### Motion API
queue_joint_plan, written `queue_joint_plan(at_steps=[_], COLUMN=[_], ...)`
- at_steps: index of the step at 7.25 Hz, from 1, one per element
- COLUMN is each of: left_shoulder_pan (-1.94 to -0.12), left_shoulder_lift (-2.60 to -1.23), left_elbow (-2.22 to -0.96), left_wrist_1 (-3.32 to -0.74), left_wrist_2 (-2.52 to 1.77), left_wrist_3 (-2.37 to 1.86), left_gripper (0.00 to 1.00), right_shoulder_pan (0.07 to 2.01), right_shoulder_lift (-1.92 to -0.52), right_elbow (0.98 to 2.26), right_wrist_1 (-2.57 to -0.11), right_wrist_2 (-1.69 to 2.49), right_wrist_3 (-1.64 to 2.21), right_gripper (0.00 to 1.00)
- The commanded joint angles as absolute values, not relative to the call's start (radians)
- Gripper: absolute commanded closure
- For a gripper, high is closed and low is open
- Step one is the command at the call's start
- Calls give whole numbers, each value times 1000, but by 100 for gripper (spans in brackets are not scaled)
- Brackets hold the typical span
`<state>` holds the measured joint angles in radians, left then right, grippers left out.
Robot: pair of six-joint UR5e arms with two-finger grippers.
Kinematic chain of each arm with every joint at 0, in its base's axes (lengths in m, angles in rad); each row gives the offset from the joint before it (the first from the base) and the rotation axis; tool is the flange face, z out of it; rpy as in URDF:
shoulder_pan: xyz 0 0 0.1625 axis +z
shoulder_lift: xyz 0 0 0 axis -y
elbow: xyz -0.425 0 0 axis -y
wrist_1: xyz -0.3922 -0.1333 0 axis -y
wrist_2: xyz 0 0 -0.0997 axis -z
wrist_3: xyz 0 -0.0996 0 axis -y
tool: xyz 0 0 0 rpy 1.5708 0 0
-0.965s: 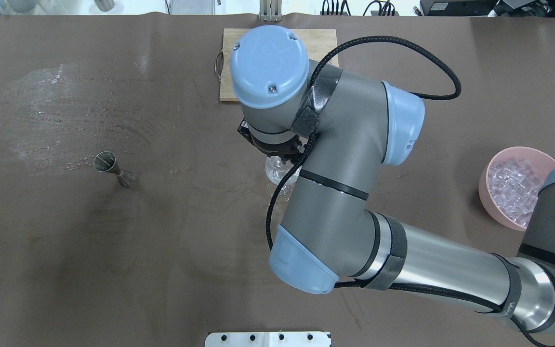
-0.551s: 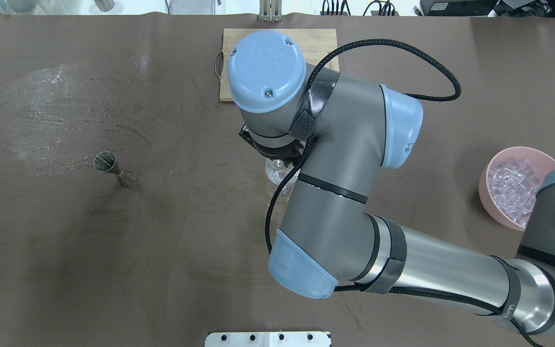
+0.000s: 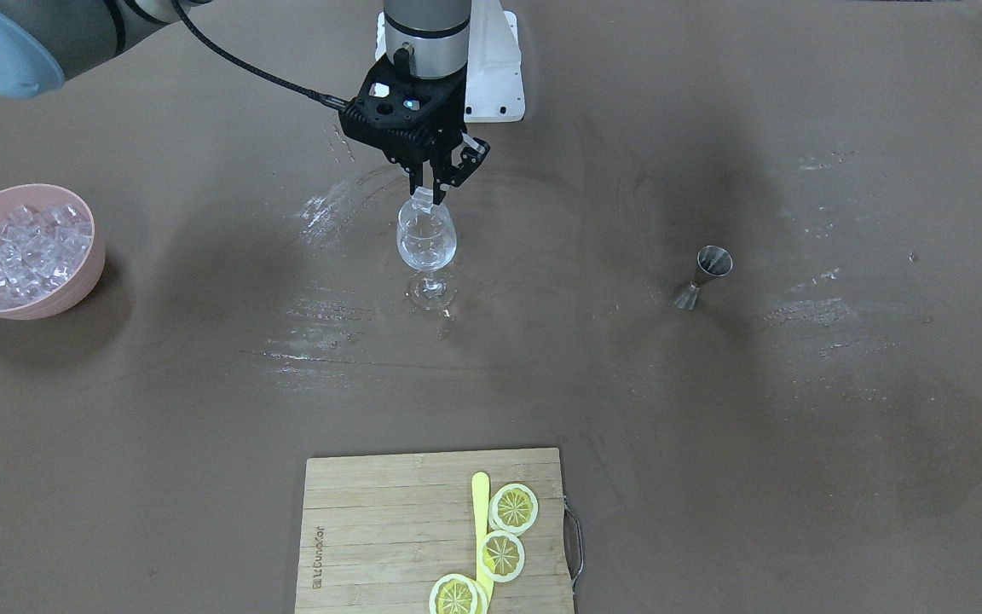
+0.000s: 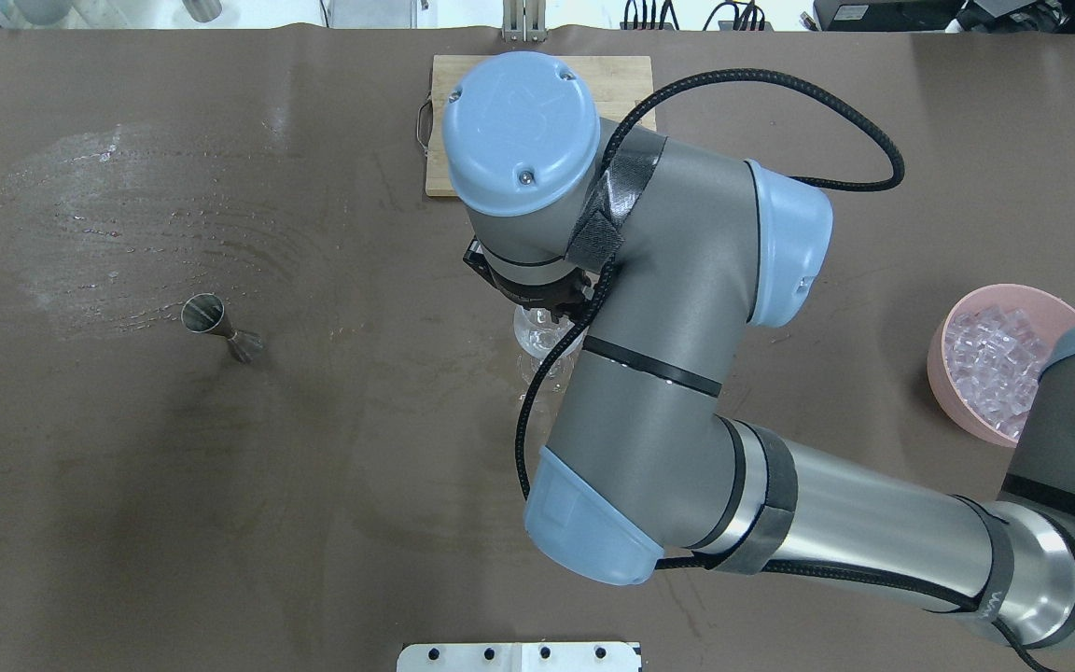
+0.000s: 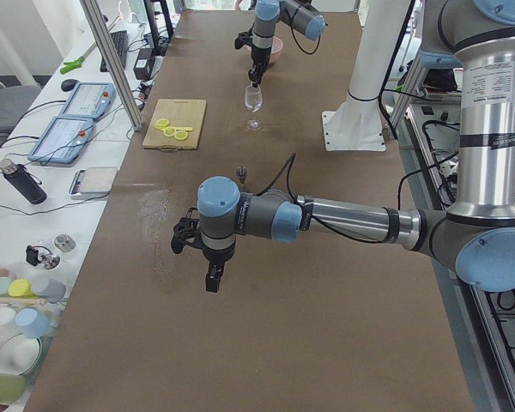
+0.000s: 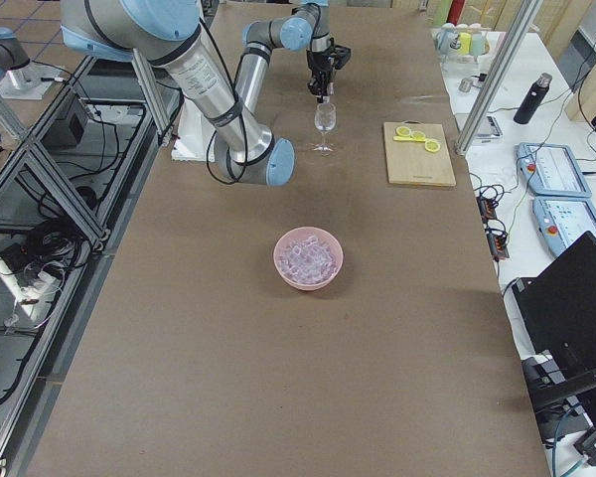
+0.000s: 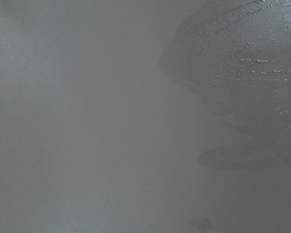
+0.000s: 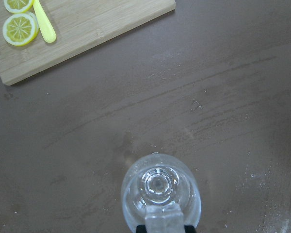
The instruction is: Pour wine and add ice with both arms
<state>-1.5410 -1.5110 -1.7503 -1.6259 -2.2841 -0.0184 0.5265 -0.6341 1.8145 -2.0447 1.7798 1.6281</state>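
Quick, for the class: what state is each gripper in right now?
Left gripper: cannot be told; only a side view shows it.
Right gripper: closed on an ice cube above the wine glass.

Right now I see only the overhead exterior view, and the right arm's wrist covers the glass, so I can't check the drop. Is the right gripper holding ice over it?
Observer: Yes. In the front-facing view the right gripper pinches one ice cube just above the rim of the wine glass.
Operator: Centred?
Observer: In the right wrist view the ice cube overlaps the near edge of the glass's mouth, not its middle.
Operator: And the left arm?
Observer: The exterior left view shows the left gripper pointing down over the mat, past the jigger from the glass; open or shut, I cannot tell.
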Motion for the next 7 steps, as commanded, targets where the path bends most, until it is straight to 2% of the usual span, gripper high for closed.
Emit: queue_joint_plan(at_steps=[1,2,3,5,7], left_shoulder_pan=[-1540,-1540,-1540,-1540,-1540], left_shoulder_lift=[-1511,-1511,-1511,-1511,-1511], left_elbow=[-1750,-1750,-1750,-1750,-1752], left_wrist_1=[-1626,-1626,-1626,-1626,-1625], left_wrist_2=[-2284,-2284,-2284,-2284,-2284], left_wrist_3=[-18,-18,-18,-18,-20], left_gripper=[1,1,1,1,1], right_shoulder_pan=[528,528,528,528,551], right_shoulder_lift=[-640,-638,-638,-635,-662], right_elbow=[1832,1833,1833,1833,1885], right_wrist_1=[-2045,-2045,-2045,-2045,-2045], right_wrist_2=[1773,1737,1733,1733,1753], right_wrist_3=[1582,1577,1569,1569,1530], right_gripper=[39,14,7,1,0])
